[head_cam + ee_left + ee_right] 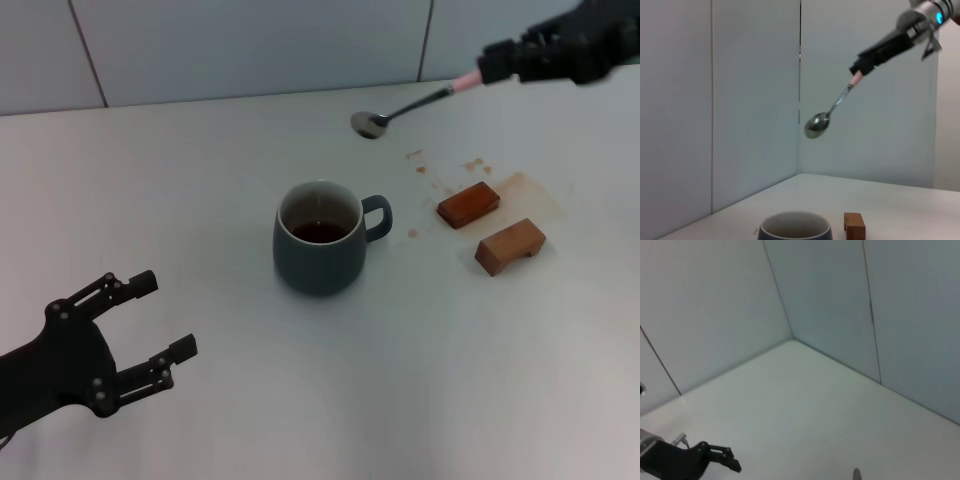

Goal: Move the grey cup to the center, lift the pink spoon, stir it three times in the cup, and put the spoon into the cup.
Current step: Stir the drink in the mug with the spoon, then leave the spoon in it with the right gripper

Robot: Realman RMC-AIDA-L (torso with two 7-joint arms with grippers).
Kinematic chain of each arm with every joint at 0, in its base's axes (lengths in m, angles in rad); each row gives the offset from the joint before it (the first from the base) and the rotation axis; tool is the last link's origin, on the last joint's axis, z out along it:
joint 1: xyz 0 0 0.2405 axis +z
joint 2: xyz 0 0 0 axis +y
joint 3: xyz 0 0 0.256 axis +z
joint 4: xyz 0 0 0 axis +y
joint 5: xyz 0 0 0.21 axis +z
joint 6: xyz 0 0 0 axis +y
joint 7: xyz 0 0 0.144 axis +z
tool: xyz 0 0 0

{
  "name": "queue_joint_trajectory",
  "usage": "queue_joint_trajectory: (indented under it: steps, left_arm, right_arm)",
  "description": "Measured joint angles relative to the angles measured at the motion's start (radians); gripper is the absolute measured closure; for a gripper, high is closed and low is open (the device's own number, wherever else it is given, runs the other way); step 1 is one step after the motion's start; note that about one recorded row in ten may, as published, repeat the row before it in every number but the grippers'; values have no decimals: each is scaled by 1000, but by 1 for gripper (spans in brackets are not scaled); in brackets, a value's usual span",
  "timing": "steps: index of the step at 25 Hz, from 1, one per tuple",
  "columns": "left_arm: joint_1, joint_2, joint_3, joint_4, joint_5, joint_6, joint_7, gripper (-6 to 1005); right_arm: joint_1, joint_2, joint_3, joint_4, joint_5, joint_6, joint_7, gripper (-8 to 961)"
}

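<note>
The grey cup (pixel 320 250) stands near the table's middle, handle to the right, dark liquid inside. Its rim also shows in the left wrist view (pixel 795 228). My right gripper (pixel 500 62) is shut on the pink handle of the pink spoon (pixel 405 106) and holds it in the air, up and to the right of the cup, metal bowl pointing down-left. The left wrist view shows the spoon (pixel 827 117) high above the cup, held by that gripper (pixel 864 64). My left gripper (pixel 160 320) is open and empty, low at the front left, apart from the cup.
Two brown wooden blocks (pixel 468 204) (pixel 510 245) lie right of the cup, with brown stains (pixel 530 195) on the white table around them. One block shows in the left wrist view (pixel 854 226). A tiled wall runs along the back.
</note>
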Motion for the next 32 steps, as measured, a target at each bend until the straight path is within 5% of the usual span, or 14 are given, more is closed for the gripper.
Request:
queue_joint_trajectory:
  steps: [11,22,32]
  left_arm:
    - [-1,-4,10,-3,0,-1,0,167]
    - [-10,-5,12,-13,0,-7,0,167]
    - [-16,-6,13,-16,0,-12,0,167]
  right_arm:
    - [245,-2,-120,93,-283,6,161,829]
    - [343,1,-287,325,-338,150,163,829]
    - [465,41,-383,559,-437,303,143,828]
